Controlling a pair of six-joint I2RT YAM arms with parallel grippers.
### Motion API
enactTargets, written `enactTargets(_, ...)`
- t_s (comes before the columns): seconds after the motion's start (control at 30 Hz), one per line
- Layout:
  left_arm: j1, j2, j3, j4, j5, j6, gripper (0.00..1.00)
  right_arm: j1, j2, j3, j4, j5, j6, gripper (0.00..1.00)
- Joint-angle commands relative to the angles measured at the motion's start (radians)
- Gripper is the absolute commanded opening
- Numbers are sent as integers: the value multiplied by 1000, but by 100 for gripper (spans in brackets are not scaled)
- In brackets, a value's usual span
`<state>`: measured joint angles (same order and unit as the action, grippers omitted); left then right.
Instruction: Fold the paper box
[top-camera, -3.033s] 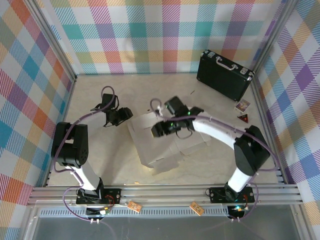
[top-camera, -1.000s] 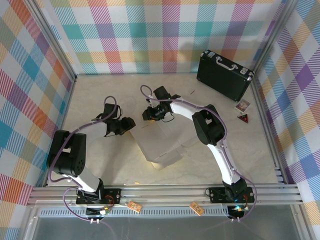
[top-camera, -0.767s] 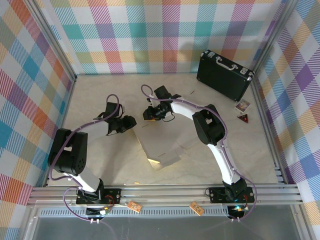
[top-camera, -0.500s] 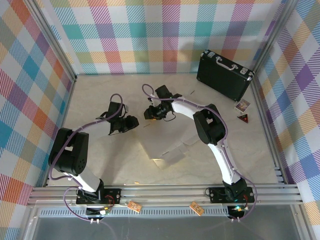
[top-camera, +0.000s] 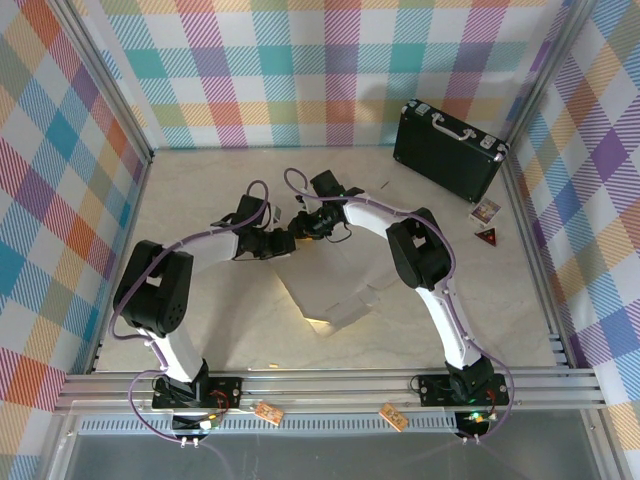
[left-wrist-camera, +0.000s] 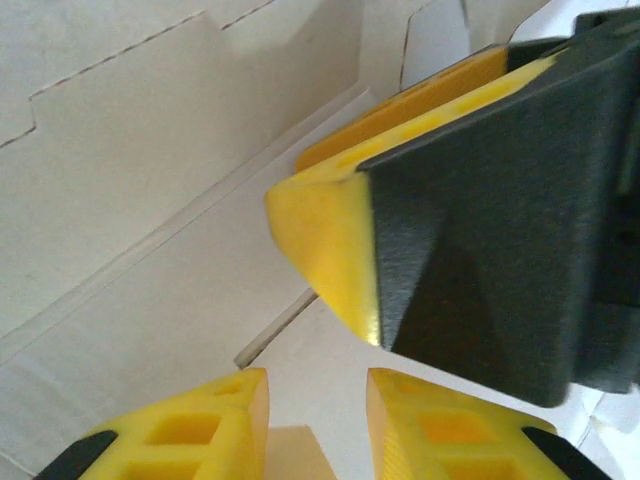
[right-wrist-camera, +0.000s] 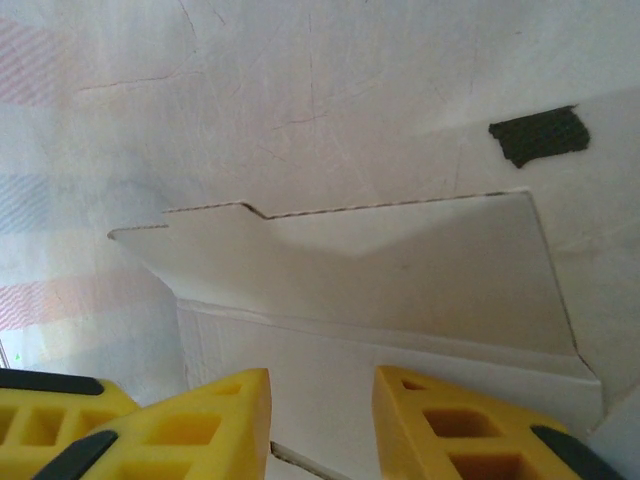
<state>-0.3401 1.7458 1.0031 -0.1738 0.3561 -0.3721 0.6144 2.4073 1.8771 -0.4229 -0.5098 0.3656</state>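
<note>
- The thin white cardboard box (top-camera: 335, 295) lies flat in the middle of the frame, with flaps and cut lines showing
- It looks light and bendy, so I think it may slide or flop when pushed
- A good place to hold it is likely a flap edge, close to a fold line
- The left claw (top-camera: 283, 243) is at the box's upper left edge; its yellow fingers (left-wrist-camera: 220, 420) have a small gap, and I cannot tell if they pinch anything
- The right claw (top-camera: 300, 225) is just beside it, a little open, with nothing pinched that I can see
- The pale smooth table (top-camera: 190, 190) has colourful checked walls (top-camera: 300, 70) around it, and a black hard case (top-camera: 447, 148) stands at the upper right
</note>
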Motion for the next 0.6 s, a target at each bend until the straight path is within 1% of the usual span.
enactTargets(0.0,-7,4,32,-94,1,23,31,-5,39,-41,-80,56,-17,34)
enactTargets(0.13,-6,-7,53,-146,-6,15,31,-5,39,-41,-79,57,-18,35)
enactTargets(0.33,-6,-4,119,-229,-64,4,35,-5,31,-42,-83,63,-14,36)
enactTargets(0.43,-4,-20,132,-238,-82,-1,36,-7,-3,-51,-67,47,-16,38)
enactTargets(0.57,9,-33,147,-247,-94,-23,40,-8,-61,-78,-47,36,-16,40)
